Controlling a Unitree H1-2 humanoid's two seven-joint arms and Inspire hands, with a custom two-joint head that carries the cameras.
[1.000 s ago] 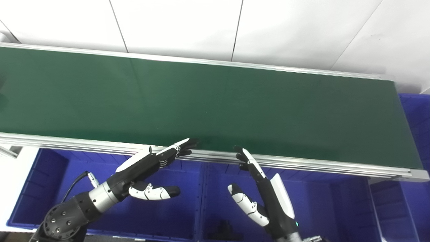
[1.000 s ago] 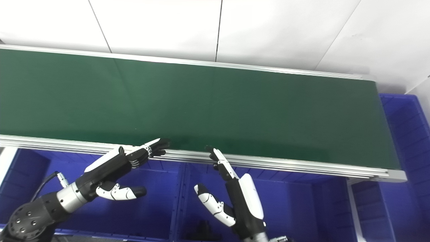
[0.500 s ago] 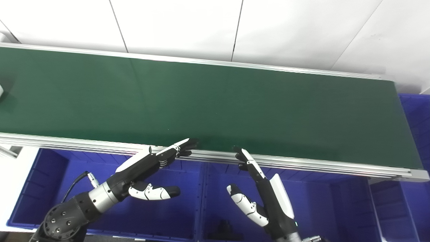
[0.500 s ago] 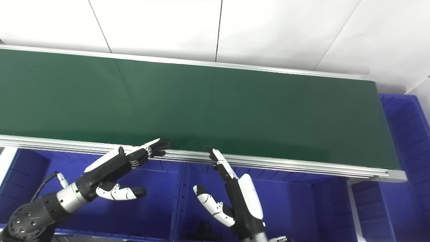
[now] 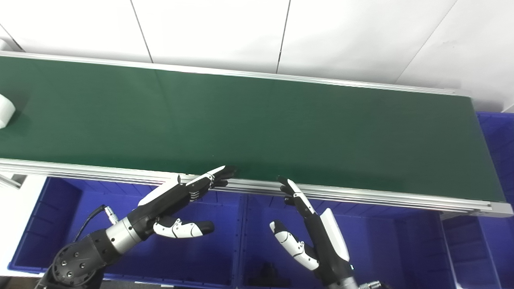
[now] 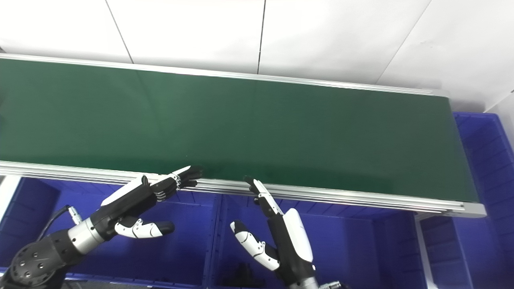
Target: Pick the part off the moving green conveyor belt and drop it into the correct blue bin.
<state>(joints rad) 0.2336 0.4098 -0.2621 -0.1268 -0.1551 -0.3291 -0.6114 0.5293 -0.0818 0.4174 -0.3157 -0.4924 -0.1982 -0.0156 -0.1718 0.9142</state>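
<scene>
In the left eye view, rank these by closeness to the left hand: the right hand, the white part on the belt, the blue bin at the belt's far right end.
1. Right hand, just right of the left hand.
2. White part, at the belt's far left edge.
3. Blue bin, beyond the belt's right end.

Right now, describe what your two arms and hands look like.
Both hands, left and right, have black fingers with white shells and white-and-black thumbs. The left arm shows a silver wrist band, a black bolted joint and a black cable.
</scene>
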